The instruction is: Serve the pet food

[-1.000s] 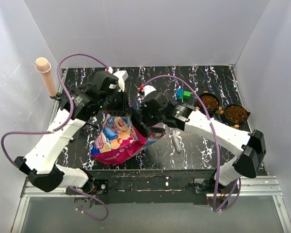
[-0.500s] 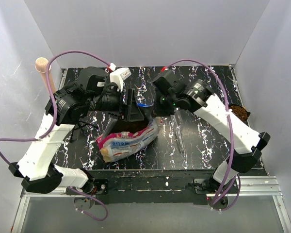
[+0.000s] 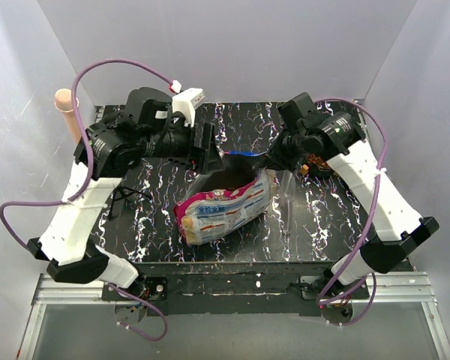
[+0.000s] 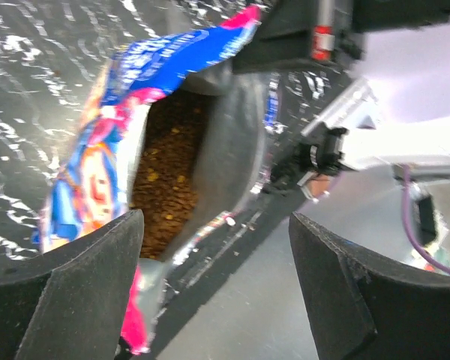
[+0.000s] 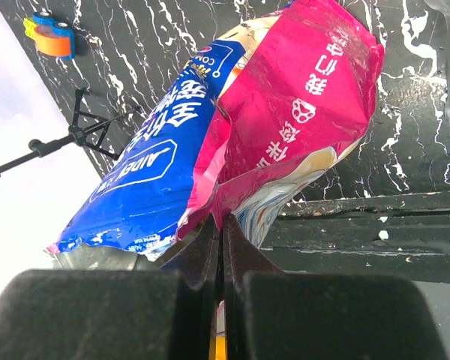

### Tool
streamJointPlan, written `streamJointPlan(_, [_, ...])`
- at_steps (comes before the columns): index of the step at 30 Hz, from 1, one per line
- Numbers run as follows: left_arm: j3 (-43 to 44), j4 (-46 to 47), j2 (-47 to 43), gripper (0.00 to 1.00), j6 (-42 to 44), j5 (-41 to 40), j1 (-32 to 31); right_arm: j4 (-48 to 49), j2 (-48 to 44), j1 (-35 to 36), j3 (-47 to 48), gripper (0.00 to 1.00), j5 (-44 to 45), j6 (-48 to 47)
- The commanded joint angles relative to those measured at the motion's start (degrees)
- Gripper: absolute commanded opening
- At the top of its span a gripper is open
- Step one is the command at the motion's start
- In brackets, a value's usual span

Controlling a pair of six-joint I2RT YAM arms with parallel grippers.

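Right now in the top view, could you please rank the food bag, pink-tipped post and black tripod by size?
Largest: food bag.
Then: pink-tipped post.
Smallest: black tripod, though close to the post.

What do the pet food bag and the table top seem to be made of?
Bag: likely thin plastic film, glossy print outside, silvery foil-like lining inside; it creases and sags. Table top: black surface with white marble-like veins, perhaps printed laminate or stone.

Black white-veined marble-pattern table (image 3: 315, 225); plain white walls (image 3: 285, 45) on three sides; even bright light.
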Motion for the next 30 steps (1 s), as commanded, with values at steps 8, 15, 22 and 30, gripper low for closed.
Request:
streamJointPlan(8, [-16.8,-1.22,-3.74,0.88,12.03,3.07,-0.18,9.18,-5.14,-5.14,-0.07,0.01,-5.84,1.81])
streamJointPlan(15, [-31.49,12.41,-11.14,0.81,2.71,1.98,-6.66,9.97,-4.44,-6.29,0.71,0.01,-6.54,0.85])
streamJointPlan(22, [-29.03,9.95,-8.32,0.44,5.51,-27.91,-19.25,9.62,-3.91,-6.73,0.98,0.01,-4.35,-1.44])
streamJointPlan(30, [-29.47,10.31,-5.51,0.5,8.6,-25.74,-23.56,10.24,-1.72,-8.31,4.22,0.01,-1.18,0.57])
